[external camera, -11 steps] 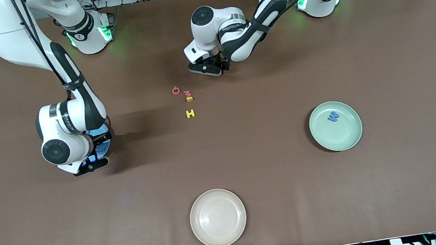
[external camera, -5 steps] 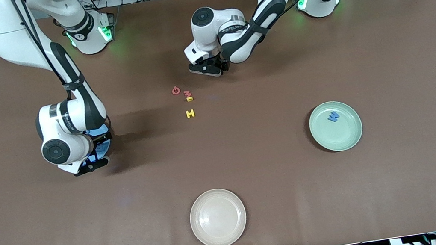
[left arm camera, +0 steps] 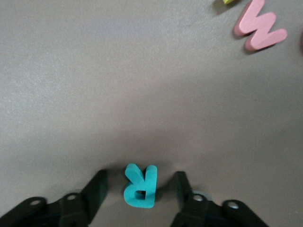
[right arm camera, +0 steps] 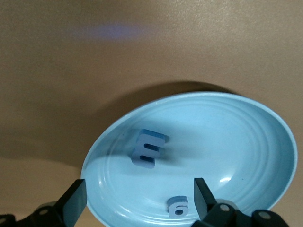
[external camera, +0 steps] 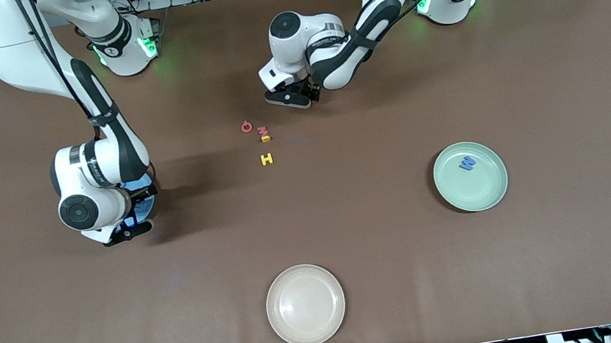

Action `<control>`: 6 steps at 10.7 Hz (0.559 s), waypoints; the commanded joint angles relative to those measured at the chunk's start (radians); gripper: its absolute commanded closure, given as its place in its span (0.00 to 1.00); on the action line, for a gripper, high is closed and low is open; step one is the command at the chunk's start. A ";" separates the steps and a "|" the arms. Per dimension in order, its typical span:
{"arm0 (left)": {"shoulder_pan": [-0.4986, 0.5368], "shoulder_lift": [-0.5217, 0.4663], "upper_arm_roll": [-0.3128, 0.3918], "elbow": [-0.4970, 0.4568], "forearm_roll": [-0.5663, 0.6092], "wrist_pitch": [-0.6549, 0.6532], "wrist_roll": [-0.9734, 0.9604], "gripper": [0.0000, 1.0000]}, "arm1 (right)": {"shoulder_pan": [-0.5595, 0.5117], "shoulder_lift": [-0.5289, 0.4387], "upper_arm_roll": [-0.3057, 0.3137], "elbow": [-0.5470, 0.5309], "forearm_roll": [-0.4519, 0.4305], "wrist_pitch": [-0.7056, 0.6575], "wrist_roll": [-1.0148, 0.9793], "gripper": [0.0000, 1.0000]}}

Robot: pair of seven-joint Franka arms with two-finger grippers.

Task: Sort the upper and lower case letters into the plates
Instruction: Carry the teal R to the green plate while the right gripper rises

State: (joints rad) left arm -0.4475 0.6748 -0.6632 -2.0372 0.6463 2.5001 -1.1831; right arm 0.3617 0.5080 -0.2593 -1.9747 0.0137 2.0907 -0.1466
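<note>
My left gripper [external camera: 294, 98] is low over the table with its fingers open on either side of a teal R [left arm camera: 140, 186], which lies flat between them without touching either finger [left arm camera: 97, 185]. The R is hidden in the front view. A pink W-shaped letter [left arm camera: 259, 30] lies nearby, also seen in the front view [external camera: 262, 131], with a red Q [external camera: 247, 126], a small yellow letter [external camera: 266, 138] and a yellow H [external camera: 267, 159]. My right gripper [external camera: 130, 219] hangs open and empty over the blue plate [right arm camera: 246, 142], which holds a blue m [right arm camera: 149, 149] and a blue g [right arm camera: 178, 206]. The mint plate [external camera: 481, 193] holds a blue W [external camera: 467, 163].
A cream plate [external camera: 305, 304] sits near the front edge of the table, at the middle. The blue plate [external camera: 146, 205] is mostly hidden under my right hand in the front view. The brown table top is bare around the mint plate.
My left hand has come down very slightly toward the table. The right arm, the letters and the plates have not moved.
</note>
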 commanded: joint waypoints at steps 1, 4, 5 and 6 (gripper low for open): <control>-0.005 0.000 0.008 -0.003 0.044 0.013 -0.041 0.71 | 0.003 0.003 0.002 -0.003 -0.011 0.009 0.018 0.00; 0.004 -0.026 0.008 -0.006 0.038 0.003 -0.061 1.00 | 0.003 0.003 0.002 -0.003 -0.011 0.009 0.018 0.00; 0.012 -0.067 0.008 -0.029 0.039 -0.010 -0.079 1.00 | 0.003 0.003 0.002 -0.003 -0.011 0.009 0.018 0.00; 0.039 -0.124 0.004 -0.047 0.032 -0.041 -0.081 1.00 | 0.003 0.003 0.002 -0.003 -0.011 0.009 0.018 0.00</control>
State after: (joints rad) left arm -0.4379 0.6524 -0.6586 -2.0379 0.6467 2.4908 -1.2178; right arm 0.3619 0.5081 -0.2591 -1.9748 0.0137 2.0909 -0.1465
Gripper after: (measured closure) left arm 0.714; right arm 0.000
